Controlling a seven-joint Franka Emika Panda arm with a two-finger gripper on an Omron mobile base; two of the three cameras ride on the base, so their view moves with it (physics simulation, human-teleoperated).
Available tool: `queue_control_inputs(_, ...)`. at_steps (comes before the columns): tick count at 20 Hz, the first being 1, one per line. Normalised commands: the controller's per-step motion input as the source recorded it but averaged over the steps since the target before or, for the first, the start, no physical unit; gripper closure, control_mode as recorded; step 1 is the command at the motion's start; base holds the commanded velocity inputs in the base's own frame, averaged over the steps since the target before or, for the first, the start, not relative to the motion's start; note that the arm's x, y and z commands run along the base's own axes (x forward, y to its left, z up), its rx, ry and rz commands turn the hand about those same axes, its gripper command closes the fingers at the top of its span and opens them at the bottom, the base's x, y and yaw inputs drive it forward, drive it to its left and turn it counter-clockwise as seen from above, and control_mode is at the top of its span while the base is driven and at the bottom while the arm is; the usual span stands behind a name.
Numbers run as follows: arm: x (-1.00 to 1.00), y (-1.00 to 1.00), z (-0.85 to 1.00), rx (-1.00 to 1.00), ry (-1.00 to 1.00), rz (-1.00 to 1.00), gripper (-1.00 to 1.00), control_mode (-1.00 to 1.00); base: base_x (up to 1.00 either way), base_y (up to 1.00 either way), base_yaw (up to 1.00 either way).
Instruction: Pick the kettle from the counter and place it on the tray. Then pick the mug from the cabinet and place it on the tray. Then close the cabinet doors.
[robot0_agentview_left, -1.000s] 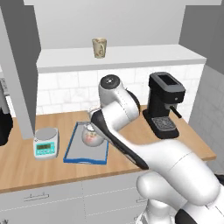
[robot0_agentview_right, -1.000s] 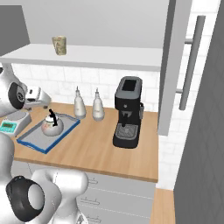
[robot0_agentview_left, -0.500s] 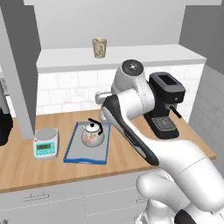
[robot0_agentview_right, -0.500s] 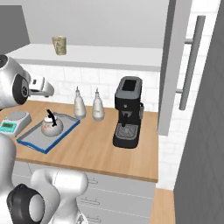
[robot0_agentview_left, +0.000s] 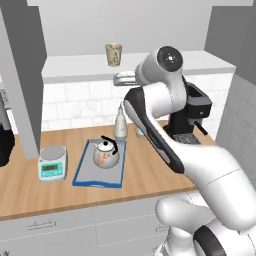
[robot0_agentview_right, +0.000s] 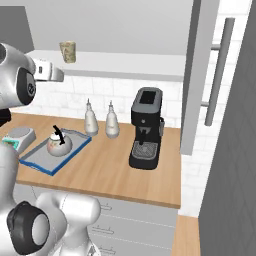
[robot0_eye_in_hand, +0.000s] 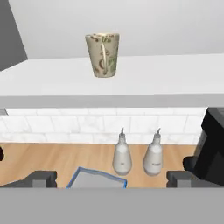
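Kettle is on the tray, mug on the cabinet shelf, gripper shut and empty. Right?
Not quite: the gripper is open, its fingertips wide apart in the hand view, and empty. The kettle is on the tray; the mug stands on the cabinet shelf.

Kettle: the kettle (robot0_agentview_left: 106, 153) sits on the tray (robot0_agentview_left: 84, 176), towards its back half.
Tray: lies on the worktop (robot0_agentview_left: 150, 172), just right of the scale (robot0_agentview_left: 52, 163).
Bottles: two bottles (robot0_agentview_right: 90, 118) stand side by side behind the tray, against the wall.
Coffee machine: the coffee machine (robot0_agentview_right: 146, 128) stands on the worktop right of the bottles.
Mug: the mug (robot0_eye_in_hand: 103, 54) stands on the cabinet (robot0_eye_in_hand: 131, 83) shelf, above the bottles and tray.
Cabinet doors: the cabinet doors (robot0_agentview_right: 200, 75) stand out on either side of the shelf.
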Motion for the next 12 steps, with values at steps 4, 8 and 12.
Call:
queue_control_inputs(4, 0.50, 0.00, 0.57, 0.09, -0.05, 0.03, -1.00, -1.00, 0.00, 0.00, 0.00)
queue_control_inputs(8, 0.65, 0.04, 0.03, 0.00, 0.03, 0.00, -1.00, -1.00, 0.00, 0.00, 0.00)
queue_control_inputs(12, 0.63, 0.00, 0.01, 0.00, 0.10, 0.00, -1.00, -1.00, 0.00, 0.00, 0.00)
